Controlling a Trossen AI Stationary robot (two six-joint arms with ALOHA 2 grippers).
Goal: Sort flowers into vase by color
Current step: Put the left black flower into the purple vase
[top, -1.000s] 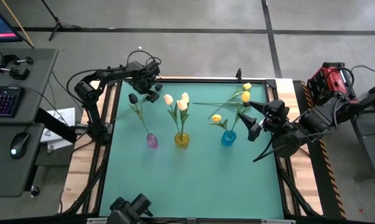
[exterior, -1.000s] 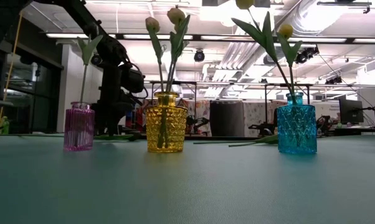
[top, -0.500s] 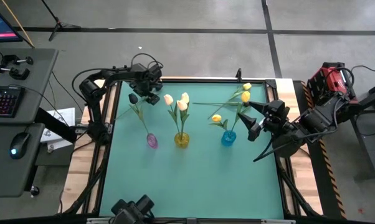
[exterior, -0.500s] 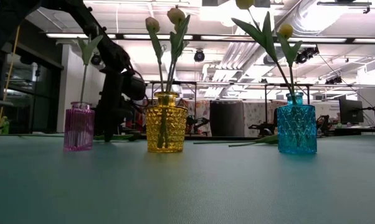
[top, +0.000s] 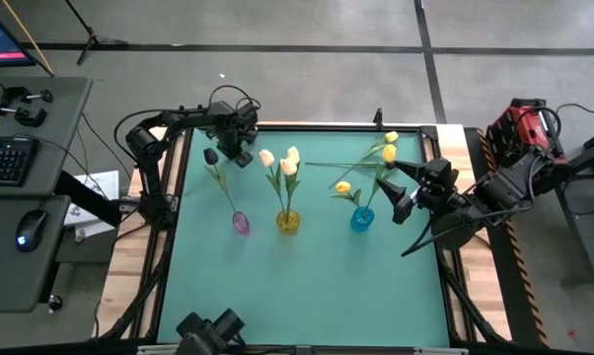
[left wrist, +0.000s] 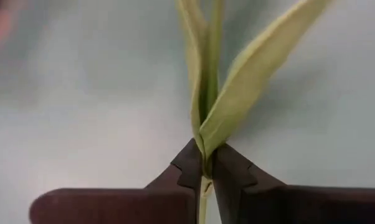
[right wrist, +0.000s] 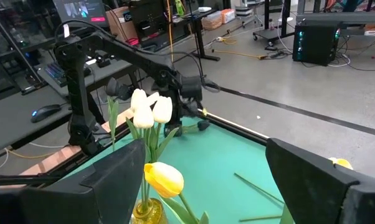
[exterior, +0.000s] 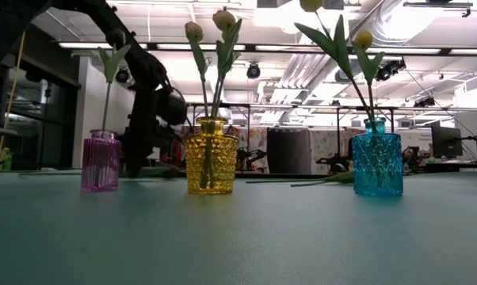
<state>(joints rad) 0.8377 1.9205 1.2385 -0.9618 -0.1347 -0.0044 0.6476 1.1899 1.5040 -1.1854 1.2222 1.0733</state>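
The left gripper (left wrist: 205, 171), at the table's far edge, is pinched on a stem (left wrist: 204, 106) lying flat, its long axis running away from the fingers; the purple vase (top: 240, 224) sits nearer the camera side. The right gripper (top: 404, 187) waits wide apart beside the blue vase (top: 362, 219); the left arm is the nearer to this flower.

We could read no text, label, brand, number or sign anywhere in these views. The monitor (right wrist: 83, 9) in the room beyond the bench showed only a blurred glow, and the screen corner (top: 3, 30) off the bench's far left corner carried nothing legible. The vases and the arms bore no markings that we could make out.
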